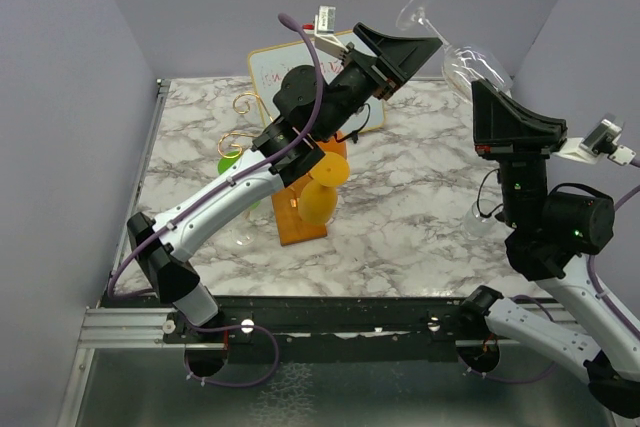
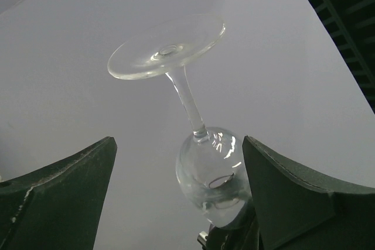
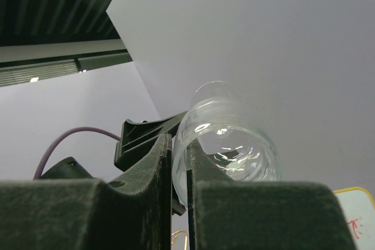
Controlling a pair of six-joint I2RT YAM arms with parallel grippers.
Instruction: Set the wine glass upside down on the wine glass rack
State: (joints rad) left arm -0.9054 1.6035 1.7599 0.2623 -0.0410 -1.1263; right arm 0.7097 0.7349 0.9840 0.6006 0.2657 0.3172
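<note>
The wine glass (image 1: pixel 468 59) is up in the air
The right gripper (image 3: pixel 179 143) pinches its rim. The left gripper (image 1: pixel 434 44) is wide open, holding nothing, right by the stem. The wine glass rack (image 1: pixel 300 224) stands on the table.

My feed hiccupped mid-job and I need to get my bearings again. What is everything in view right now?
wine glass: one, clear, held tilted in the air at the back right
wine glass rack: one, gold wire on an orange-brown base, left-centre of the table, partly behind the left arm
yellow-orange item: one, rounded, at the rack; cannot tell what it is
green item: one, beside the rack, mostly hidden
whiteboard: one, white with a wooden frame, at the back
table: one, white-grey marble pattern
left tool: one, black, open, fingers either side of the glass, not touching it
right tool: one, black, shut on the rim of the glass bowl
</note>
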